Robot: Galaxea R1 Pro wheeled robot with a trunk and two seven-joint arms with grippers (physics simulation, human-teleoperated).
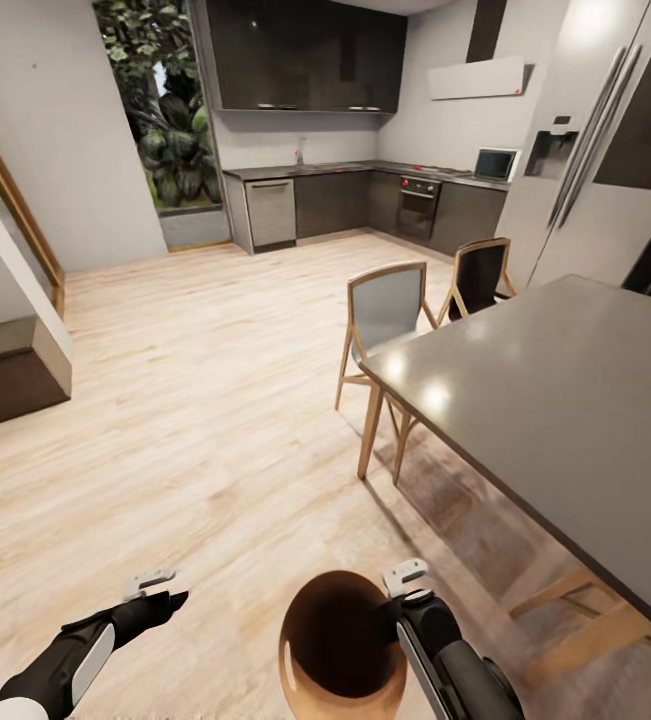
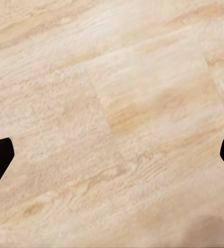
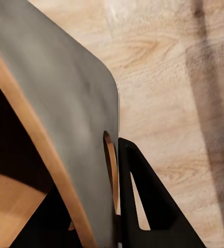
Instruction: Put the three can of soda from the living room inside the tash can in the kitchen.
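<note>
Trash can [image 1: 300,690] in right end effector [image 1: 397,612]

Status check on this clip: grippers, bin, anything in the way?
Right gripper clamped on the trash can rim, bin carried. Left gripper open, empty, over bare wood floor. No soda cans seen. Grey table and chairs close on the right.

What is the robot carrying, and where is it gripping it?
The right gripper holds the trash can by its rim, pinching the wall. The left gripper holds nothing.
</note>
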